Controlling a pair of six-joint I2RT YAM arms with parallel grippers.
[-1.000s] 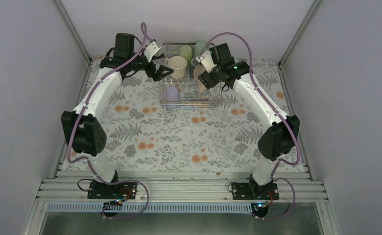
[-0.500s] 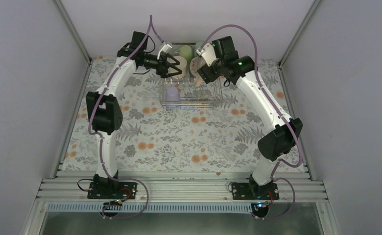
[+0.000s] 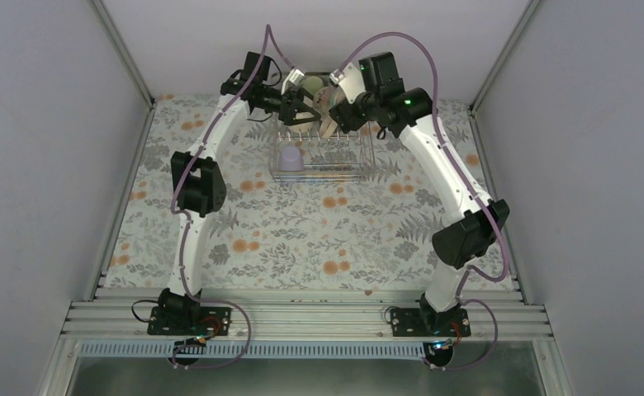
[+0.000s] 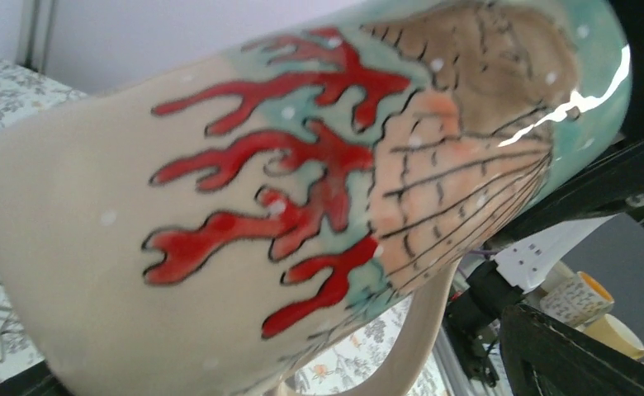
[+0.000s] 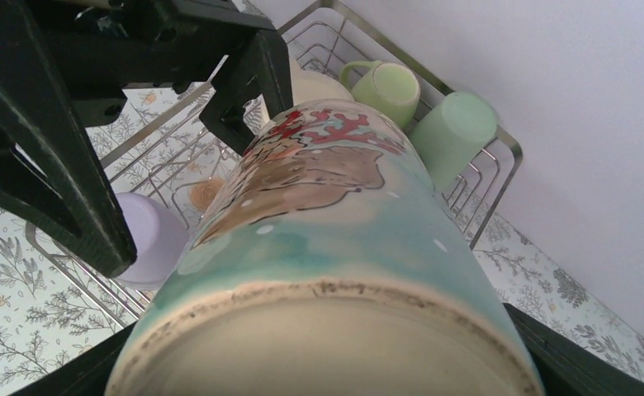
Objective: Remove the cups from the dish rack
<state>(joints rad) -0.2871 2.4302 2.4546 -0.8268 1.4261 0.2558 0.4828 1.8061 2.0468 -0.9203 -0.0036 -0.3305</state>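
The beige mug with red coral markings (image 3: pixel 328 98) hangs tilted above the back of the dish rack (image 3: pixel 323 167). My right gripper (image 3: pixel 341 110) is shut on it, and its base fills the right wrist view (image 5: pixel 327 330). My left gripper (image 3: pixel 300 105) is open right beside the mug, its black fingers (image 5: pixel 248 82) spread at the mug's far end. The mug's painted side (image 4: pixel 261 206) fills the left wrist view. In the rack sit a lavender cup (image 5: pixel 149 239), a cream cup (image 5: pixel 314 82), a pale green mug (image 5: pixel 389 87) and a pale green cup (image 5: pixel 452 136).
The rack stands at the back middle of the floral tablecloth (image 3: pixel 302 239). Grey walls close in on the left, right and back. Both arms arch over the rack and meet above it.
My left arm has swung right and back, bringing its open gripper up to the mug. My right gripper has shifted slightly up and back with the mug.
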